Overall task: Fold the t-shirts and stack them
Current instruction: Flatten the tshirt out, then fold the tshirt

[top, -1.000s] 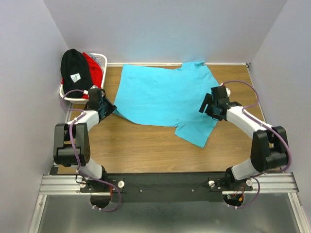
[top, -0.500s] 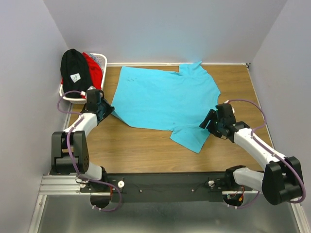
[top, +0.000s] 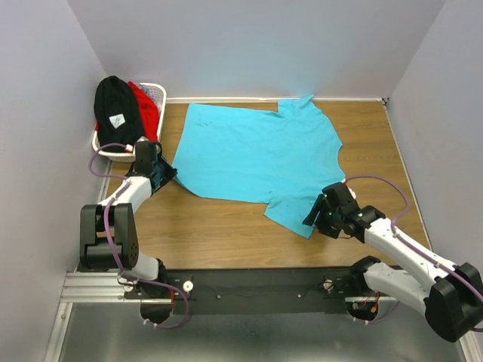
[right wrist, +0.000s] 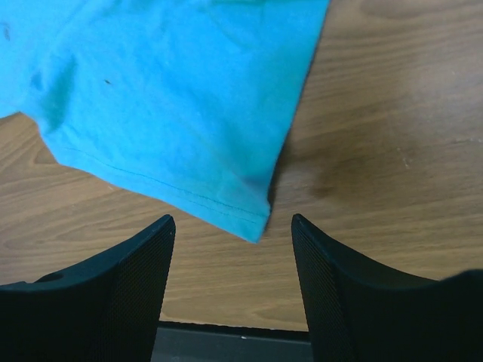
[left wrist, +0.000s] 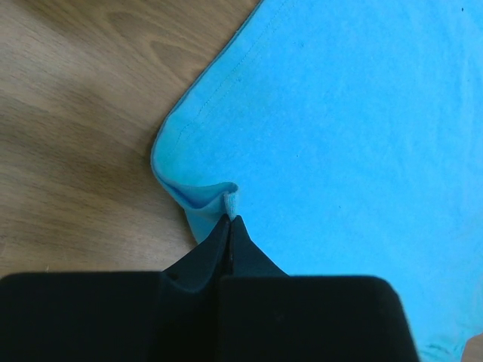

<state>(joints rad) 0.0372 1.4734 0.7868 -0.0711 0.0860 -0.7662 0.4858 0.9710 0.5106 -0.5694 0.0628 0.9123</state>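
Only the left wrist view shows the left fingers (left wrist: 215, 253) clenched on a bunched hem corner of the turquoise t-shirt (left wrist: 355, 113). The right wrist view shows the right fingers (right wrist: 124, 268) spread and gripping nothing, with a loose shirt corner between their tips. The top view counts 3 shirts: 1 turquoise spread on the tabletop (top: 219, 226), plus 1 black t-shirt (top: 115, 102) and 1 red t-shirt (top: 145, 105) in 1 white lattice basket (top: 158, 89).

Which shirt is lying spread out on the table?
The turquoise t-shirt, spread out on the wooden table. The black t-shirt and the red t-shirt are bunched up in the white basket.
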